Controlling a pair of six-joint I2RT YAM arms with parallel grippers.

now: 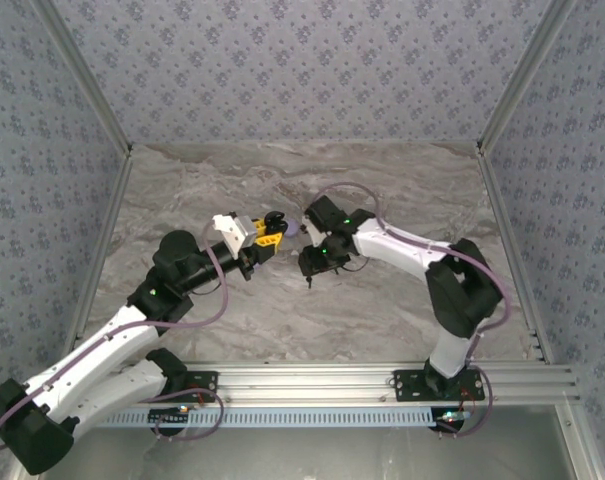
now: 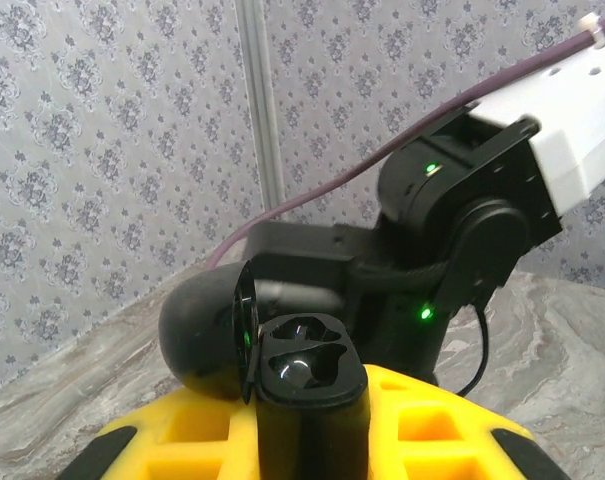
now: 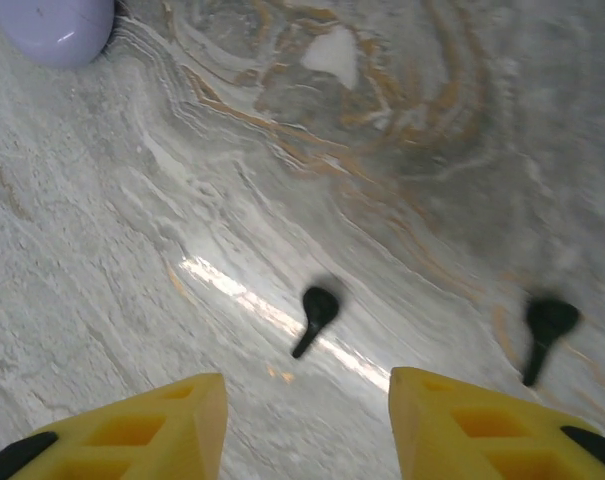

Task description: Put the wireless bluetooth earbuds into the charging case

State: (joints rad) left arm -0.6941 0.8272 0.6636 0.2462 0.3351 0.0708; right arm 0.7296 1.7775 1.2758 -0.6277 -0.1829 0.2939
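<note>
White arms [image 1: 394, 244], black joints [image 1: 465, 285], purple cables [image 2: 322, 194], yellow jaws (small green lights [image 2: 425, 313]).

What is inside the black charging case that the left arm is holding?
The charging case shows two empty glossy wells beside its flipped-open lid. Its sides are covered by the yellow fingers. Two black earbuds lie on the table.
</note>
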